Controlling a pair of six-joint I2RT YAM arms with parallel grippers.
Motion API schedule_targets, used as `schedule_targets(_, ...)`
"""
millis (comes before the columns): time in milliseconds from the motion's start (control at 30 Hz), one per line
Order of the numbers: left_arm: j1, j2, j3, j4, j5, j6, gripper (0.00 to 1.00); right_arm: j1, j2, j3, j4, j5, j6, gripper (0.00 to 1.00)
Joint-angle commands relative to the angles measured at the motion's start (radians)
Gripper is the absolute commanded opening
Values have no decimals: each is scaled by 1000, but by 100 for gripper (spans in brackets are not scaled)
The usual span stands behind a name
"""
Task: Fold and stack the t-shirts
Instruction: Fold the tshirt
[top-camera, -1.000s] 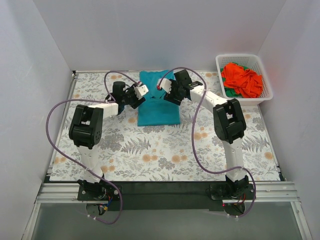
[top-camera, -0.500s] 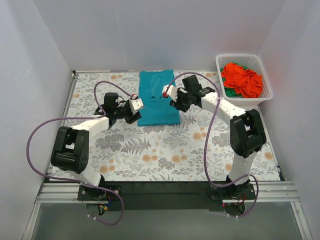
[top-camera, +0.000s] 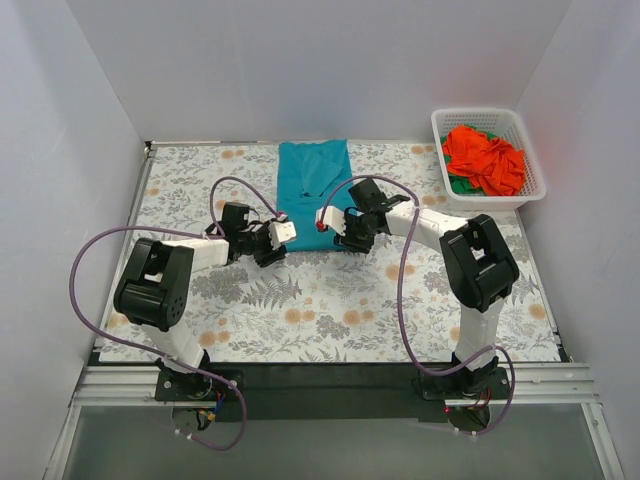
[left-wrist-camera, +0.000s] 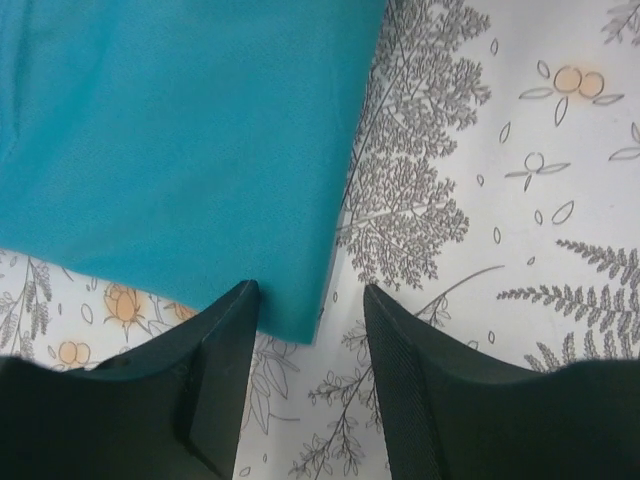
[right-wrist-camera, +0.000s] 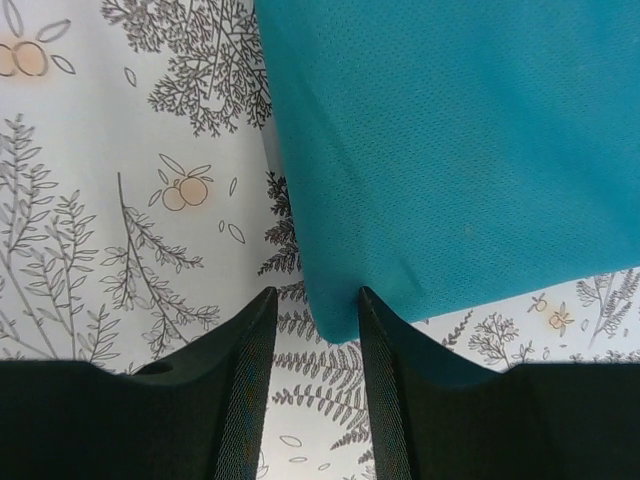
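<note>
Both drew nearer | left pincer (left-wrist-camera: 310, 300), right pincer (right-wrist-camera: 316, 300) astride teal t-shirt (top-camera: 312, 175) corners

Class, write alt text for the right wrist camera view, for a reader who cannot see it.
A corner of the teal t-shirt lies flat between the open black fingers of the right gripper. The shirt fills the upper right of the view; the rest is a white tablecloth printed with grey ferns and small orange flowers.

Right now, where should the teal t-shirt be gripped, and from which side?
Its two near corners, one per gripper, approached low from the outer sides: the teal t-shirt lies flat, and each corner sits between the open fingers of the left gripper and right gripper.
</note>
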Motion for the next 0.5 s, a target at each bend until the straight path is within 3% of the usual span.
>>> schedule_targets(0,-6,31,0,39,-31,51,44,-3,35,5,32,11,-28,45)
schedule_targets(133,-7,63,12,53,-49,59,41,-3,56,-16,55,38,-43,45)
schedule_targets(267,-9,87,27,52,-60,79,31,-3,69,-22,73,52,-45,38)
schedule_targets(367,-9,86,43,26,-51,94,16,-3,62,-10,73,66,-43,18)
schedule_targets(400,-9,81,58,7,-48,89,10,-3,59,-7,72,75,-42,2)
schedule_targets(467,-7,68,87,-5,-32,21,6,-3,47,17,72,84,-20,1)
